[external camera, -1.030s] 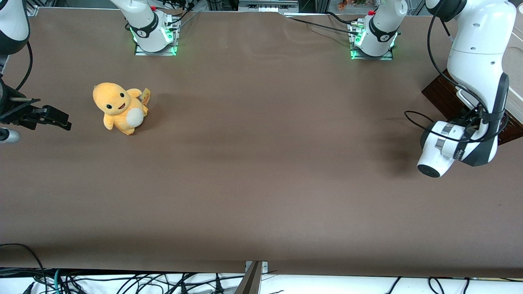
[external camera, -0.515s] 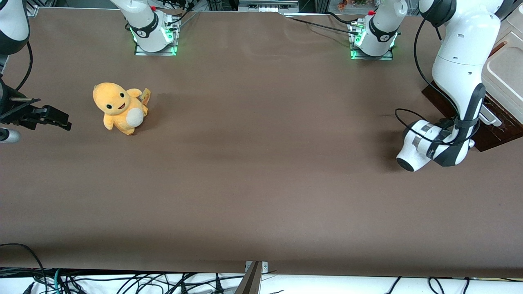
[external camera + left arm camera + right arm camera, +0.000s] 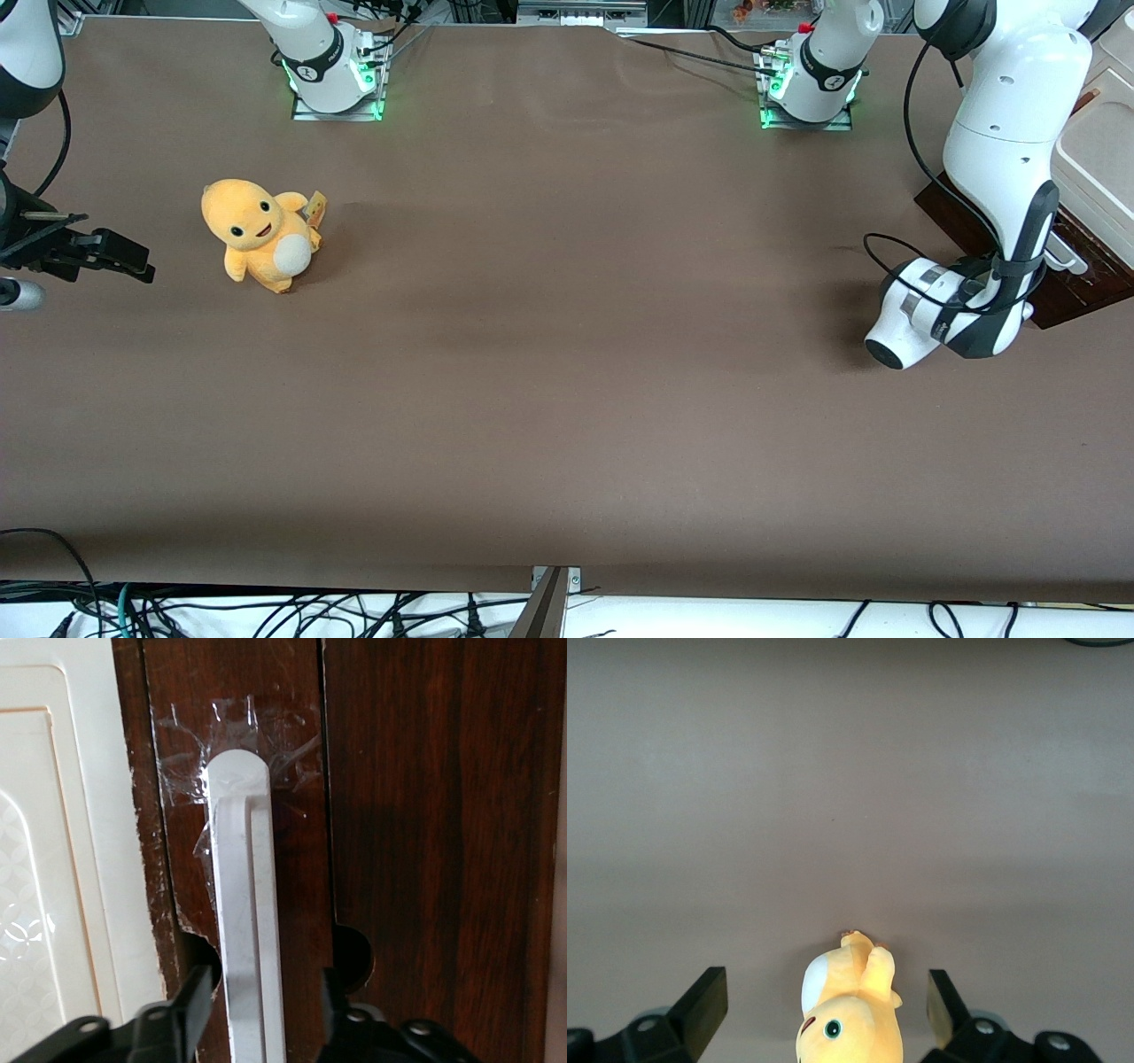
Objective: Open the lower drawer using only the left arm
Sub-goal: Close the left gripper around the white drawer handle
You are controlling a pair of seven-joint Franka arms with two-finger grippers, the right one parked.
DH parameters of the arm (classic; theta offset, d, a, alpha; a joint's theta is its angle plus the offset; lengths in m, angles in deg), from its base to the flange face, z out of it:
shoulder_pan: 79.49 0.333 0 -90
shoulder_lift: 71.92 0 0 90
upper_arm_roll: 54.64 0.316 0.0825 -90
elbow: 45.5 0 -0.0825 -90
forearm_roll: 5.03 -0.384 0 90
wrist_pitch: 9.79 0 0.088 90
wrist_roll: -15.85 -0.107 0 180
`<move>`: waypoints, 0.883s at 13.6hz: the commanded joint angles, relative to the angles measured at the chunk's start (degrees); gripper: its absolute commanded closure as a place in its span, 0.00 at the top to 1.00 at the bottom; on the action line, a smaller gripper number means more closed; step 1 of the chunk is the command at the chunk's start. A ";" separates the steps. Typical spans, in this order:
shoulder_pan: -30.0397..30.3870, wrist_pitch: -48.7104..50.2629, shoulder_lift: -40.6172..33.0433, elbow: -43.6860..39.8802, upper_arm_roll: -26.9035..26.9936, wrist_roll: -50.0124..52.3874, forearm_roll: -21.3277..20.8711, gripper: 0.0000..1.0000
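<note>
From my remote station I see the left arm (image 3: 1001,151) bent down at the working arm's end of the table (image 3: 567,399), its wrist low just in front of the lower drawer (image 3: 1076,283). The drawer, dark brown, lies at about 3 o'clock from the table's centre in the front view, beneath the cream cabinet top (image 3: 1099,151). In the left wrist view the tool (image 3: 261,1001) straddles the drawer's white bar handle (image 3: 244,904): its 2 black fingers (image 3: 190,992) stand spread, 1 on each side of the bar, each close to it, though I cannot tell whether either touches. Clear tape (image 3: 239,744) is stuck over the handle's rounded end on the drawer front (image 3: 425,815), and the cream panel (image 3: 53,859) borders that dark wood. A yellow plush toy (image 3: 259,233) sits upright on the table toward the parked arm's end, at about 9 o'clock from the centre, well apart from the drawer.
</note>
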 commanded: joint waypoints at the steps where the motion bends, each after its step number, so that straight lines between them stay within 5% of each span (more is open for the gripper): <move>1: 0.34 -0.74 -1.55 1.59 -0.32 -0.29 -1.65 0.48; 12: 1.48 -0.83 -2.70 1.41 -0.32 -3.37 -1.21 0.39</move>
